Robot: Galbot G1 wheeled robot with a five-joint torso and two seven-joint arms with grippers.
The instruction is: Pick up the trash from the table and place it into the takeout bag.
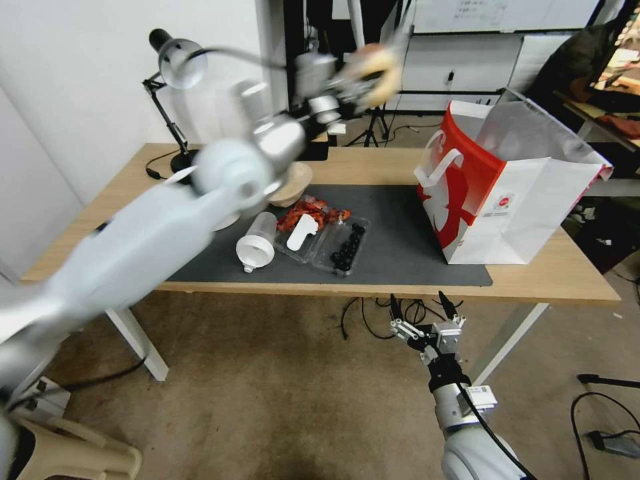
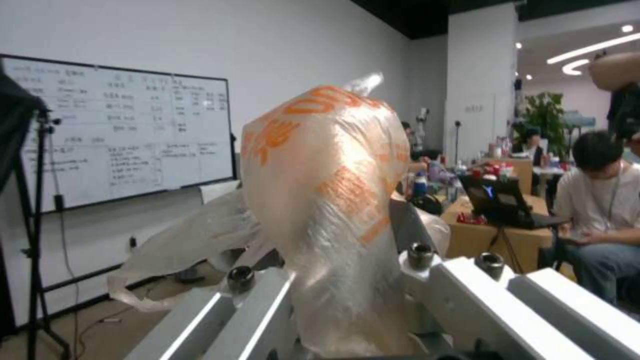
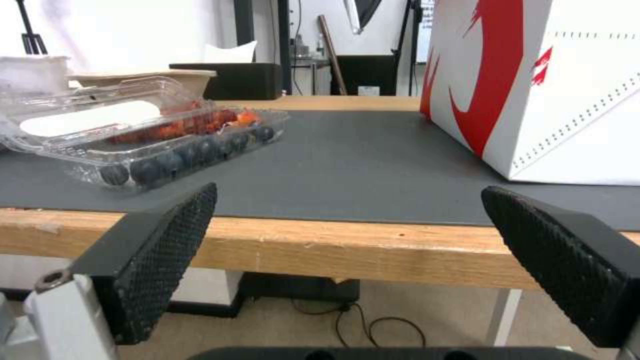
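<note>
1. The tabletop (image 1: 533, 283) is light wood with a dark grey mat (image 1: 400, 240) across its middle.
2. The left arm reaches high over the tabletop's far side. Its end effector (image 1: 357, 83) is pinched on a crumpled plastic bag (image 2: 327, 200), clear with orange print, held up in the air well above the mat and to the left of the takeout bag.
3. The takeout bag (image 1: 527, 207), white with a bold red pattern, stands open on the right end of the mat, its silver lining showing.
4. The right arm hangs below the near edge of the tabletop. Its end effector (image 1: 427, 310) has its two black fingers spread wide, holding nothing, level with the wood edge.
5. A tan bowl (image 1: 297, 183) sits at the mat's far left edge, partly behind the left arm.
6. A clear tray (image 1: 327, 237) of red pieces and dark berries lies mid-mat.
7. A clear cup (image 1: 257, 241) lies on its side just left of the tray.
</note>
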